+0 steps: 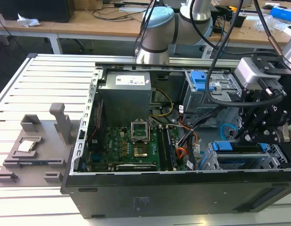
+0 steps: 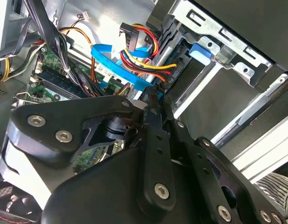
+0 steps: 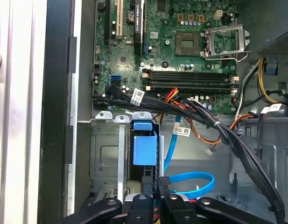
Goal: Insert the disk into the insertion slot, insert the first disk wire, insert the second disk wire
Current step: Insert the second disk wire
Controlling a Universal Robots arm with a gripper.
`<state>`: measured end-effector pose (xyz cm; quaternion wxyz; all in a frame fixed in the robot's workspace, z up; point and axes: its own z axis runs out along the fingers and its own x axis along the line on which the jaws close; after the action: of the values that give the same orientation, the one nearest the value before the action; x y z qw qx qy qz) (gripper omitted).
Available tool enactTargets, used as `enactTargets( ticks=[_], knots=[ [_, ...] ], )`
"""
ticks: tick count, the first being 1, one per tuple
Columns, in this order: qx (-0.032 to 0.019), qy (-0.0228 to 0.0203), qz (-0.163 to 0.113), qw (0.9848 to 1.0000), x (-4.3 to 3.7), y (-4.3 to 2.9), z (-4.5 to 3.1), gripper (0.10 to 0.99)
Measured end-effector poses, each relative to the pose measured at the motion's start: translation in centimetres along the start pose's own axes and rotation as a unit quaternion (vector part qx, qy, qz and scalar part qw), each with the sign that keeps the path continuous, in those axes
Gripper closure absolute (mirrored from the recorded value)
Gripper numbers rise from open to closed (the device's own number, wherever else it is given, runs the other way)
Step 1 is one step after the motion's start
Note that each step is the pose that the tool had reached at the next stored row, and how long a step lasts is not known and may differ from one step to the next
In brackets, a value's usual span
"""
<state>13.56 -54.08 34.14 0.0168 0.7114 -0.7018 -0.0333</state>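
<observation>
motherboard (image 1: 131, 143): well off to the exterior view's left of the pincer, bare socket, no contact
cable bundle (image 3: 190, 112): black sleeved bundle with orange and yellow leads, crosses the case between board and cage, near the pincer
blue cable (image 3: 190, 184): flat blue data lead looping just beside the fingertips; in the second wrist view its end and a red-yellow power lead sit right ahead of the tips
pincer (image 3: 155, 193): down at the mouth of the drive cage, fingers drawn close together, tips pinched at the blue cable's end; whether it truly grips the plug, cannot tell
disk (image 3: 144, 150): blue carrier directly ahead of the fingertips, already sitting in the bay, edge-on
insertion slot (image 3: 104, 154): light grey cage around the disk, just beside the pincer
risk 1: plug meets the disk's port tilted, because the grip is hidden; could jam or bend pins
risk 2: loose loop snags on the cage edge
risk 3: fingers strike the cage wall, tight clearance
risk 4: pushing shifts the disk deeper if unlatched
</observation>
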Motion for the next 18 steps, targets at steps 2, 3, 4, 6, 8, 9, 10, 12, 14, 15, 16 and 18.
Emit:
enactTargets(
  ticks=[2, 3, 4, 6, 8, 9, 10, 12, 14, 15, 16, 18],
  knots=[
    [0.0, 0.0001, 0.0, 1.0, 0.05, -0.01, 0.09, 0.925],
    [0.0, 0.0002, 0.0, 1.0, 0.08, -0.01, 0.15, 0.925],
    [0.0, 0.0003, 0.0, 1.0, 0.17, -0.02, 0.39, 0.925],
    [0.0, 0.0006, 0.0, 1.0, 0.21, -0.04, 0.55, 0.925],
    [0.0, 0.0001, 0.0, 1.0, 0.2, -0.04, 0.7, 0.925],
    [0.0001, 0.0001, 0.0, 1.0, 0.2, -0.05, 0.71, 0.925],
    [0.0002, -0.0005, 0.0, 1.0, 0.2, -0.06, 0.78, 0.914],
    [0.0, -0.0001, 0.0, 1.0, 0.2, -0.05, 0.62, 0.855],
    [0.0, -0.0001, 0.0, 1.0, 0.17, 0.05, -0.64, 0.855],
    [0.0, -0.0001, 0.0, 1.0, 0.14, 0.12, -1.58, 0.855],
    [0.0, 0.0, 0.0, 1.0, 0.04, 0.17, -2.32, 0.855],
    [0.0, 0.0, 0.0, 1.0, -0.19, 0.28, -3.94, 0.867]
  ],
)
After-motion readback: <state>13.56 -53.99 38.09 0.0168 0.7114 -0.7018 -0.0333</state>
